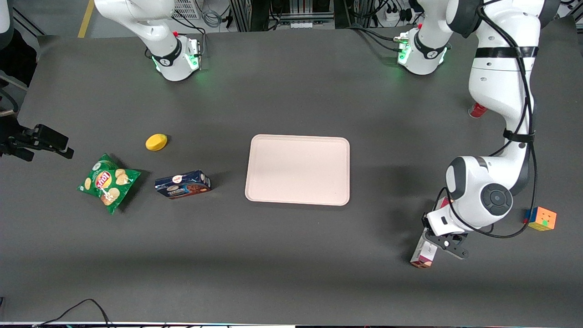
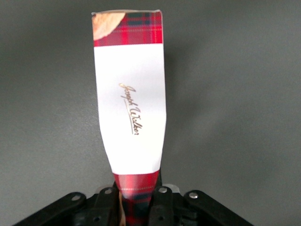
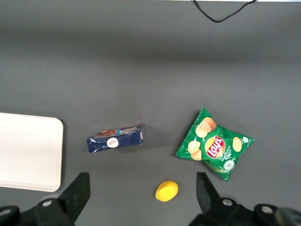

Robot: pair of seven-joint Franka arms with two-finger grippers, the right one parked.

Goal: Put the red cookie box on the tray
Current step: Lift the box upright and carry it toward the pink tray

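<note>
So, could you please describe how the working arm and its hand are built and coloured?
The working arm is glossy white with rounded joints, dark grey caps, black bands and black cables strapped along it. Its base ring glows green. The hand, over the red cookie box, is black with bolted metal brackets.

Red cookie box reads "Joseph Walker"; green chip bag reads "Lay's"

Red cookie box: long slim carton, dark red plaid with a white label panel (gold script on it), lying flat on the surface toward the working arm's end, its middle between the hand's fingers. Tray: large, flat, pale pinkish-beige, rounded corners, mid-surface, well apart from box.
</note>
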